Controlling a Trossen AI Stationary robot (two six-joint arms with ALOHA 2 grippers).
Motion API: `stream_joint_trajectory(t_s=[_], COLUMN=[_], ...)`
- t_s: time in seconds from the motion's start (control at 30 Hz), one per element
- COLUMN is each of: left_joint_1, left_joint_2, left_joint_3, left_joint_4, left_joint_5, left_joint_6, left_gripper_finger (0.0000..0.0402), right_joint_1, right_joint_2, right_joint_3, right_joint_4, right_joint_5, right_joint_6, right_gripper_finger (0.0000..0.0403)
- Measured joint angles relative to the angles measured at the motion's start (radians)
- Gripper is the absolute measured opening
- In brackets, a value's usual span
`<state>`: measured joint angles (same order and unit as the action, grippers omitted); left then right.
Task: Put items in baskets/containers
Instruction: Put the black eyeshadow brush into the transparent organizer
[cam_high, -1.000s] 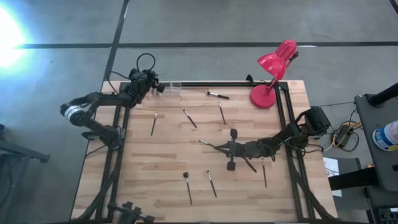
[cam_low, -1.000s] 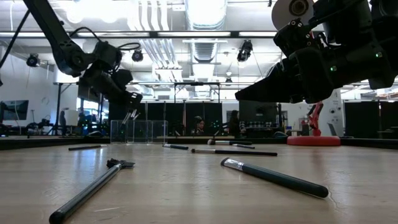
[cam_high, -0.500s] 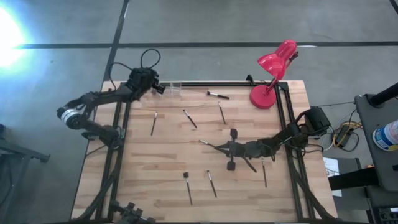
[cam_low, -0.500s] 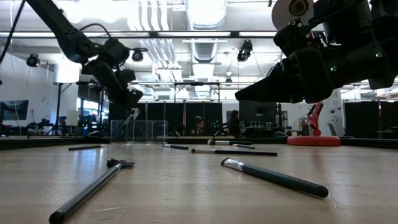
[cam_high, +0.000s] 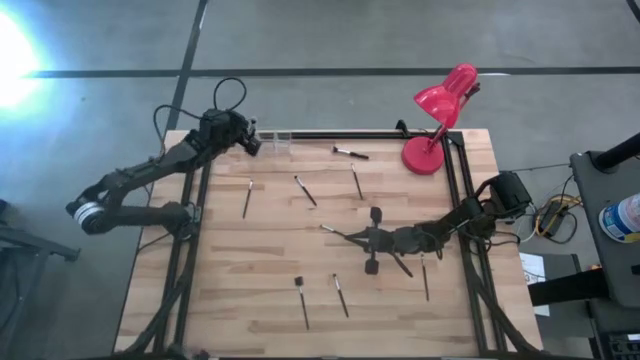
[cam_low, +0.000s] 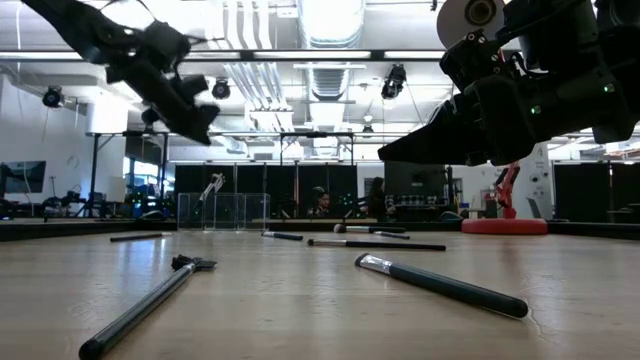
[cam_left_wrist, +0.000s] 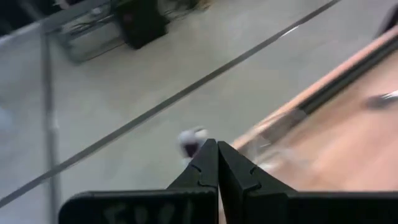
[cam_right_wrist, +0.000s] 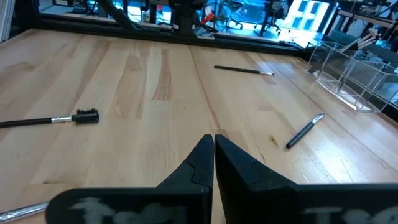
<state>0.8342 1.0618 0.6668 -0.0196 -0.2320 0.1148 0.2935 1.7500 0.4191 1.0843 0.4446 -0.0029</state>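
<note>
Clear plastic cups in a joined row at the far edge of the wooden table, toward the far left corner. One or two brushes leaning inside a cup in the low view, so a small part of the job judged done. Left gripper raised just beside the cups near that corner, fingers pressed together and holding nothing. Right gripper low over the middle of the table, reaching in from the right edge, fingers likewise closed and empty.

Most brushes lying loose on the wood: one near the left edge, one and another toward the far middle, one at the far edge beside the red lamp, two toward the near edge, one near the right edge, and a few more around the right gripper. Roughly nine or ten left to collect, so task judged at an early stage.
</note>
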Motion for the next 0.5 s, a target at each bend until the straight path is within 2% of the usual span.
stream_joint_trajectory(t_s=[0.17, 0.33, 0.43, 0.5], left_joint_1=[-0.154, -0.394, -0.539, -0.621], left_joint_2=[-0.065, -0.073, -0.060, -0.040], left_joint_3=[-0.028, -0.099, -0.202, -0.297], left_joint_4=[0.002, 0.047, 0.211, 0.415], left_joint_5=[0.101, 0.139, 0.143, 0.145], left_joint_6=[-0.020, -0.051, -0.052, -0.063], left_gripper_finger=[0.0000, 0.0000, 0.0000, 0.0000], right_joint_1=[0.000, 0.000, 0.000, -0.002], right_joint_2=[0.000, 0.000, 0.000, 0.000], right_joint_3=[0.000, 0.000, 0.000, 0.000], right_joint_4=[0.000, 0.000, 0.000, -0.001], right_joint_5=[0.000, 0.000, 0.000, 0.000], right_joint_6=[0.001, 0.005, 0.045, 0.053], right_gripper_finger=[0.0008, 0.0008, 0.0008, 0.0008])
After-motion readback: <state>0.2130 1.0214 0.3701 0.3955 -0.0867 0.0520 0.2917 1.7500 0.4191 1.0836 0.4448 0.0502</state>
